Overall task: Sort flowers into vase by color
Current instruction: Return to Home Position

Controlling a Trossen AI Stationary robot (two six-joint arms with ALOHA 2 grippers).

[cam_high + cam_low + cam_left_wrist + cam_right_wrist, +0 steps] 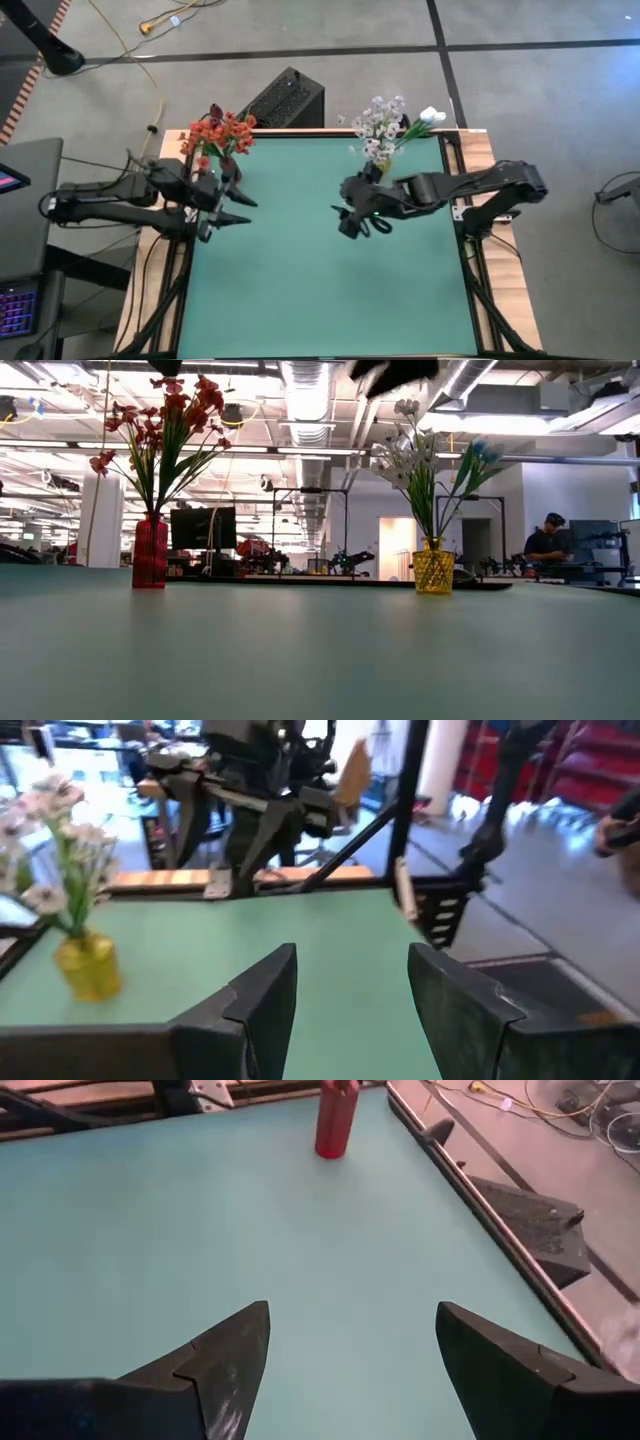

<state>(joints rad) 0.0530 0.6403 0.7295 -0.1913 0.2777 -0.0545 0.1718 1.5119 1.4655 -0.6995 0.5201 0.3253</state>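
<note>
The red-orange flowers (217, 133) stand with their stems in a red vase (150, 552) near the table's far left corner. The white sprays and white buds (385, 125) stand in a yellow vase (433, 572) near the far right. My left gripper (238, 209) is open, in the air at the table's left side, just nearer than the red flowers. My right gripper (353, 216) is open, raised over the middle of the table, nearer than the yellow vase. Neither holds anything.
The green table top (320, 290) stretches bare toward the near edge. A black box (283, 100) sits beyond the far edge. Wooden borders (500, 290) frame the mat. A person (545, 545) sits far off in the room behind.
</note>
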